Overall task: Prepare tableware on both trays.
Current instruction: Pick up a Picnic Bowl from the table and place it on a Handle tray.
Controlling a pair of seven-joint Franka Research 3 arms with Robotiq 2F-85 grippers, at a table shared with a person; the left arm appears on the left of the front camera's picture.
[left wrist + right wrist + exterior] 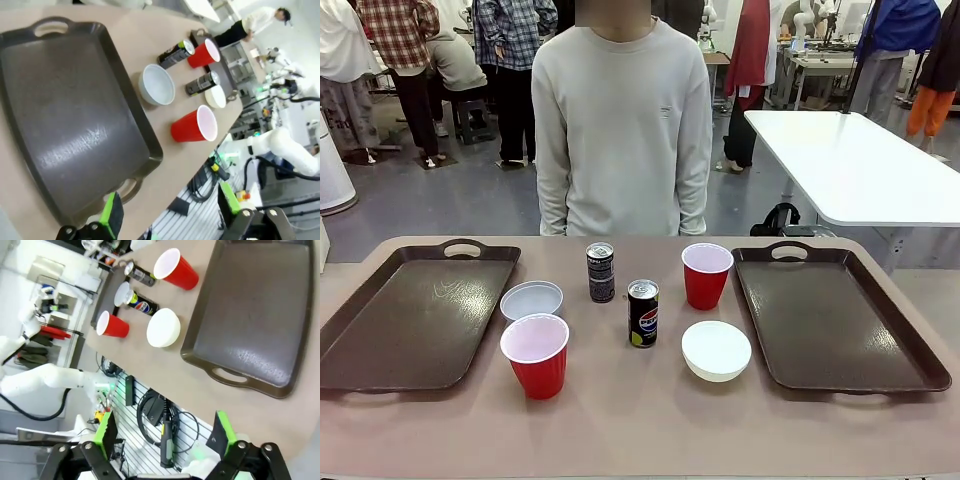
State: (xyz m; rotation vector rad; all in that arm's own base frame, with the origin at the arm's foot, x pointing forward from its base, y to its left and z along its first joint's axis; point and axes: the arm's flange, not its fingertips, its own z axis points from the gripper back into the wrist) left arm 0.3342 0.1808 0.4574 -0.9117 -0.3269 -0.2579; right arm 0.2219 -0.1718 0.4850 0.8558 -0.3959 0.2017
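Left gripper [170, 207]: the green-padded fingers are spread wide with nothing between them; it is hung over the near end of the left tray [415, 320], well to the left of the near can [643, 313].
Right gripper [164, 432]: the fingers are likewise spread wide and empty; it is poised off the near rim of the right tray [830, 320], well to the right of the near can.
Table [650, 425]: all the tableware is gathered round the near can, in the strip between the trays.
Trays: one is laid to each side of the near can, long sides running away from the robot; nothing has yet been set on either.
Left bowl [531, 300]: placed left of the near can, just beside the left tray's rim.
Right bowl [716, 350]: placed right of the near can and a little nearer the robot.
Near cup [535, 355]: stood upright, mouth up, left of the near can and just in front of the left bowl.
Far cup [706, 275]: stood upright, right of the near can and farther off, just beside the right tray.
Far can [601, 272]: stood upright just beyond the near can, slightly left.
Deciding relation: cups and cans are stood with long axes vertical. What lies left of the near can is judged nearer the left gripper; what lies right, nearer the right gripper.
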